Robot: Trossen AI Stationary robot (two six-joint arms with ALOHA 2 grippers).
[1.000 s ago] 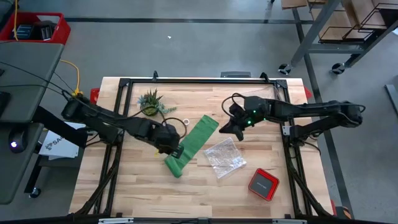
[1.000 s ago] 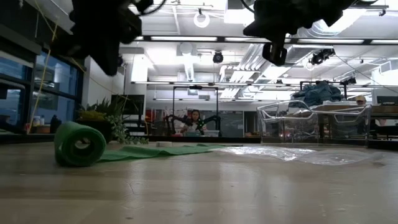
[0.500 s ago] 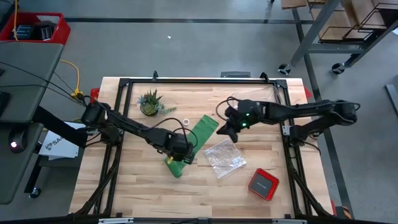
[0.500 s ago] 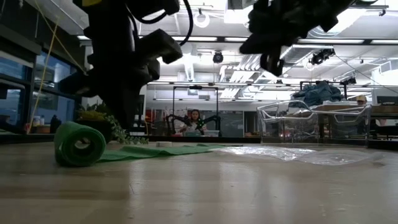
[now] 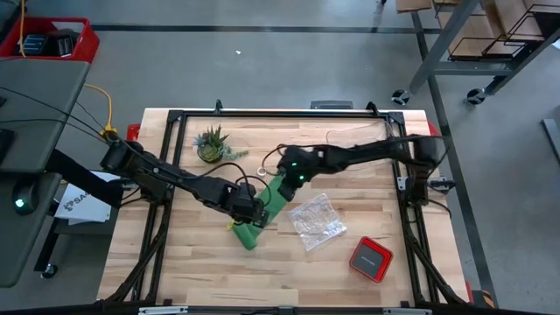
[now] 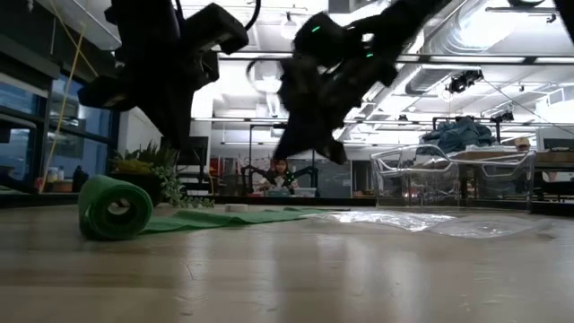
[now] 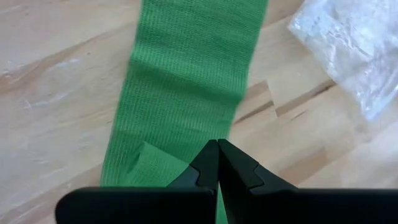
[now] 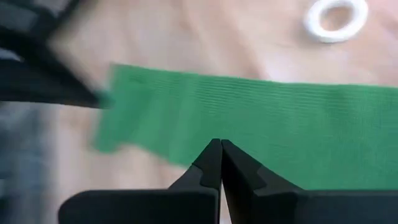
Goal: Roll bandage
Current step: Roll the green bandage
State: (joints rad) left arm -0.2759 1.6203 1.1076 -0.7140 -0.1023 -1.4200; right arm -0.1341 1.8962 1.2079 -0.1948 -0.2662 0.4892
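Wooden boards are making up the table (image 5: 192, 262), and a black metal frame is running around its edge. Lying on the table is the bandage (image 5: 267, 208), a bright green cloth band. One end of it is rolled into a fat roll (image 6: 114, 207) near the front of the table, and the flat part is stretching away toward the back. The left gripper (image 5: 255, 215) is hanging over the bandage just beside the roll, and its two dark fingers (image 7: 208, 167) are pressing together with nothing between them. The right gripper (image 5: 282, 185) is reaching across from the other side and hanging over the far, flat end of the bandage. Its fingers (image 8: 213, 164) are also pinching together, holding nothing. From the side, both grippers are sitting above the green band and not touching it. A crinkly clear plastic bag (image 5: 315, 220) is lying just beside the bandage, on the right arm's side. A small white ring (image 5: 262, 171) is lying near the far end of the band. A little green plant (image 5: 211, 144) is standing in a pot near the back of the table. A red box (image 5: 370, 259) is sitting near the front corner, well apart from the bandage.
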